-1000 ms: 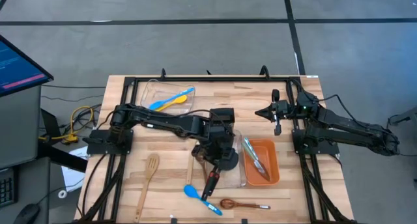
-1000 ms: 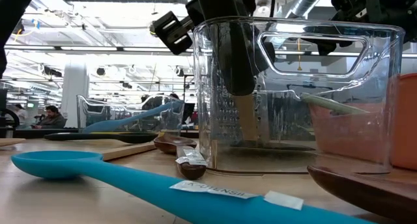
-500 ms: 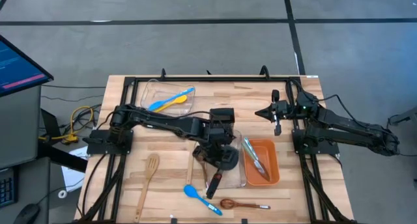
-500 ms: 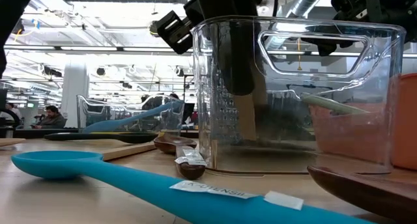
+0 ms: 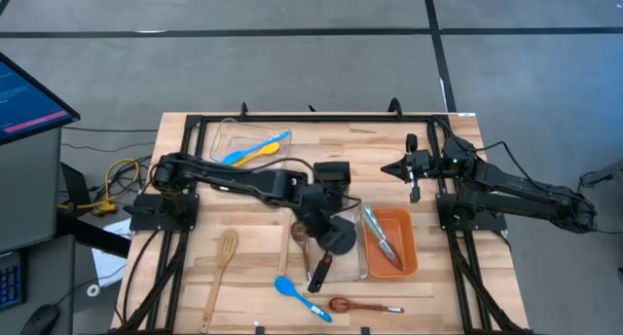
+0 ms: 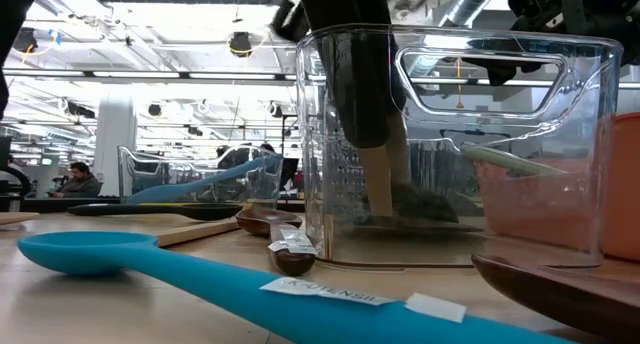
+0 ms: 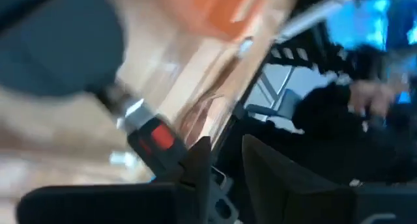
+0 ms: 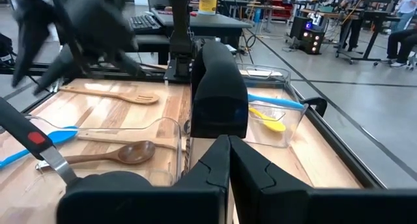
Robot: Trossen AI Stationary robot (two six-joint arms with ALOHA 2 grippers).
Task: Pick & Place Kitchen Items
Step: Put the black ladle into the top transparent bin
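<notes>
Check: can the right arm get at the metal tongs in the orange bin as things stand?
Probably yes. The metal tongs lie uncovered in the open orange plastic bin, just in front of the right tool, which waits above bare table. The left tool works over the neighbouring clear plastic bin, close, so clearance looks tight.

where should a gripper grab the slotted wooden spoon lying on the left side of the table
Take the slotted wooden spoon at mid-handle, coming straight down from above. It lies flat on the table, head toward the middle and handle toward the front edge, with bare wood on both sides. The handle is slim and straight, so jaws set across it should close cleanly; the wide head would be harder to span.
</notes>
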